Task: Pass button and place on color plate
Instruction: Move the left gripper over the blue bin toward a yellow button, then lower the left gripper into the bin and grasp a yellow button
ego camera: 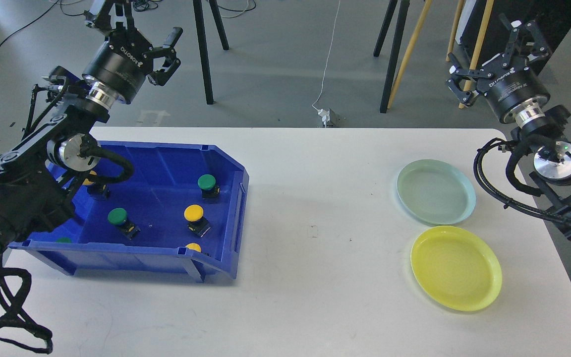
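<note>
A blue bin [226, 166] on the table's left holds several push buttons: green-capped ones [206, 182] [117, 216] and yellow-capped ones [194, 213]. One yellow button [194, 246] is half hidden by the front rim. Another [88, 177] is partly behind my left arm. A pale green plate [435, 192] and a yellow plate [456, 267] lie at the right, both empty. My left gripper [139, 25] is open and empty, high above the bin's back left. My right gripper [494, 52] is open and empty, raised beyond the table's far right edge, above the plates.
The white table [315, 277] spans the view. Tripod legs [203, 54] and stand poles [394, 54] rise from the floor behind it. A cable and plug box [329, 116] lie near the table's back edge.
</note>
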Robot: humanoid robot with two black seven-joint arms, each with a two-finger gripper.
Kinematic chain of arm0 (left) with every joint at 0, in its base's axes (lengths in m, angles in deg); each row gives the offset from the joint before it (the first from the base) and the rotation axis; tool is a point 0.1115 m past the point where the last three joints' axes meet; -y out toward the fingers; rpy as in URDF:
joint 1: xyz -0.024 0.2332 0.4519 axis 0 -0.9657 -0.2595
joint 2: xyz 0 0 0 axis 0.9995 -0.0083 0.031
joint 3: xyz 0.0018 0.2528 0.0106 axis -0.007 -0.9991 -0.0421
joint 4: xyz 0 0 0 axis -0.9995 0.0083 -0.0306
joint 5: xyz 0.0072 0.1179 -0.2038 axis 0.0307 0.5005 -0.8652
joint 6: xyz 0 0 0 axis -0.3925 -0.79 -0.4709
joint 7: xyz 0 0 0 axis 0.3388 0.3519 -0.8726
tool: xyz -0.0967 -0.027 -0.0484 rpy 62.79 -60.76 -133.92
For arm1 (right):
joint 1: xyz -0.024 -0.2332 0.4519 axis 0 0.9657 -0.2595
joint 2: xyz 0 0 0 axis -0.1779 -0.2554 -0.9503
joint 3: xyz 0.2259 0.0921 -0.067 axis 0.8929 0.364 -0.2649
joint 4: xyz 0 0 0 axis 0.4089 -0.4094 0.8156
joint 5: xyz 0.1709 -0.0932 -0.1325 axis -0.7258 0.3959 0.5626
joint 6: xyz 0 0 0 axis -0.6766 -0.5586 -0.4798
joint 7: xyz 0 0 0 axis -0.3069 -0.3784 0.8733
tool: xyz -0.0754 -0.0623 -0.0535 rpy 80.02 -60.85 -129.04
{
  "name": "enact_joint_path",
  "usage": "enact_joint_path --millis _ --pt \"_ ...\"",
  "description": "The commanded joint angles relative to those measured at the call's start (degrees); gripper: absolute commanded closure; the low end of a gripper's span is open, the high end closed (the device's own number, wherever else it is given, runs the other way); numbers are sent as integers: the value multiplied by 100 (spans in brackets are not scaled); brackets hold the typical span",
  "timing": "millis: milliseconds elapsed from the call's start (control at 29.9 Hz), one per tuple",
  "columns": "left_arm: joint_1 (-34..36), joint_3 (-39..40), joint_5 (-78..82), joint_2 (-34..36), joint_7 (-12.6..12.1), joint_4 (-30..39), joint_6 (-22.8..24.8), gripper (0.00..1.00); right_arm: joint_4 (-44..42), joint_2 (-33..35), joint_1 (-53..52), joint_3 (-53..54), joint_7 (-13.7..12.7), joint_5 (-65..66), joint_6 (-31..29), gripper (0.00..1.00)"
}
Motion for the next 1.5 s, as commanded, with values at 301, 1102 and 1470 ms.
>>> enact_joint_path --millis 301,1102,1470 --pt "-320 -55 946 1322 1 2052 1 1 -36 213 134 1 25 8 0 0" --pt "3635 -6939 6986 1018 1 2592 1 1 -396 714 380 1 60 8 0 0" --pt "2994 -7168 7013 824 1 2064 1 1 -396 758 424 27 60 -1 0 0"
